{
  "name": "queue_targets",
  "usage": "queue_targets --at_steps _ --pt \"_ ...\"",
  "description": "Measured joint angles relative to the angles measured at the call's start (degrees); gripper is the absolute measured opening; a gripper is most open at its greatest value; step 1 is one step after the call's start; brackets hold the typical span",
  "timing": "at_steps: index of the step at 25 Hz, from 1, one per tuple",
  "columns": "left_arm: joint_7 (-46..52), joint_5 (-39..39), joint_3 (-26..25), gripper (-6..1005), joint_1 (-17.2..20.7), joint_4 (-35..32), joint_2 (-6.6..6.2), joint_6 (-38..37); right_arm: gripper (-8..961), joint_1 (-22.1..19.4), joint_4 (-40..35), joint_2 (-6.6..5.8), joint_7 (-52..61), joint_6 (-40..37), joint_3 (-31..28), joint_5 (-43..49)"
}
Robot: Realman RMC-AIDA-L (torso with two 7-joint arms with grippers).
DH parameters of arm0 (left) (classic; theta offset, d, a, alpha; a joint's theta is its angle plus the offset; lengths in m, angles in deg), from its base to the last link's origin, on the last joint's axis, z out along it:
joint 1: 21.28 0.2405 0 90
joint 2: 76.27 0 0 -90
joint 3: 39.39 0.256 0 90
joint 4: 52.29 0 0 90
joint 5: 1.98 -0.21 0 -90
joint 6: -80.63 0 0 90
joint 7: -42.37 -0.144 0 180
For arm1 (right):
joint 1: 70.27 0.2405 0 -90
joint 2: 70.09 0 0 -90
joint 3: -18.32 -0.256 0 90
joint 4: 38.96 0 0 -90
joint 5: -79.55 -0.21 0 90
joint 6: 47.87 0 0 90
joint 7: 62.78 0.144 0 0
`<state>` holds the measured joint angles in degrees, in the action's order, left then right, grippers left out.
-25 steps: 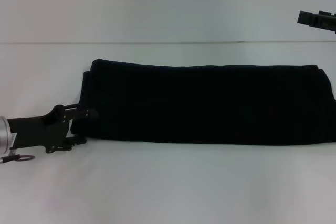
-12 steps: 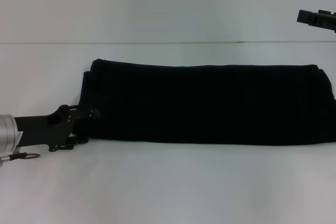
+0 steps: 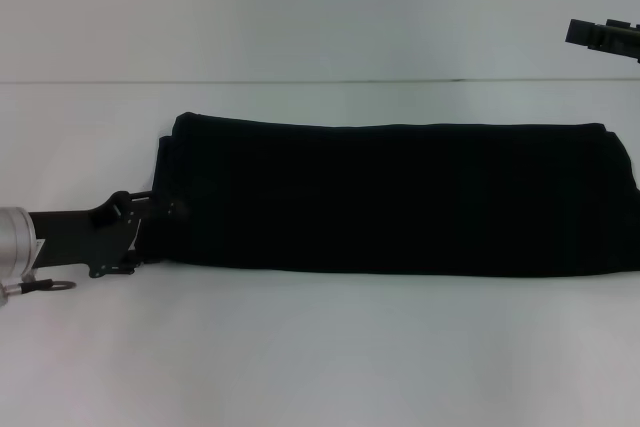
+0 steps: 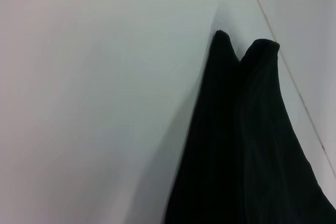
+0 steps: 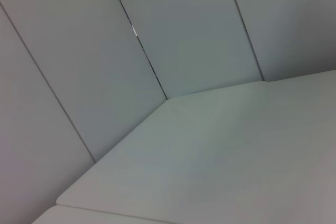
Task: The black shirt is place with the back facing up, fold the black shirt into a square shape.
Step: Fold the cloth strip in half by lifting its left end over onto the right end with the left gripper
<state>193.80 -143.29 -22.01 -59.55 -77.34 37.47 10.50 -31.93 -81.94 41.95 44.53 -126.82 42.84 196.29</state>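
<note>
One fold left before the shirt is square

The black shirt (image 3: 400, 197) lies on the white table (image 3: 320, 347) as a long, flat band, running from the robot's left to its right, with its right end reaching the edge of the head view. It is already narrow, so I judge that the long sides are folded in and the step in hand now is the last one: bringing one short end over toward the other to make a square.

The left gripper (image 3: 160, 222) is low at the table, at the near-left corner of the band, touching or almost touching the cloth edge. Both are black, but its fingers are apart, not yet holding the fabric. In the left wrist view the shirt (image 4: 247, 145) fills the lower part, with two rounded folded corners at its far end, so this camera looks across the band's left end, toward its back edge.

The right gripper (image 3: 603, 37) is high at the far right, well apart from the shirt, and seems parked; its fingers I cannot judge. Its wrist view shows only the table and wall panels.

The next move, I think, needs a firm pinch through all layers at this corner, then a lift and a carry across to the right. A single corner grip may let the layers slide and spoil the edges.
</note>
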Motion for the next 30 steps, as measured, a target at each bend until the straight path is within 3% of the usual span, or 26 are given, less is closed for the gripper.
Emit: queue_targets --at_steps 10,18,30 --pt "-0.9 0.0 1.2 835 -0.6 -0.1 -0.13 1.2 919 -0.2 -0.1 -0.09 0.0 -0.1 0.0 0.0" --pt "-2.3 -0.3 3.9 675 -0.7 -1.0 0.13 0.7 919 -0.2 -0.1 -0.24 0.4 -0.1 0.0 0.0" --pt "-2.9 -0.5 3.8 176 -0.7 -1.2 0.07 1.2 918 -0.3 -0.2 -0.44 0.8 -0.2 0.3 0.0"
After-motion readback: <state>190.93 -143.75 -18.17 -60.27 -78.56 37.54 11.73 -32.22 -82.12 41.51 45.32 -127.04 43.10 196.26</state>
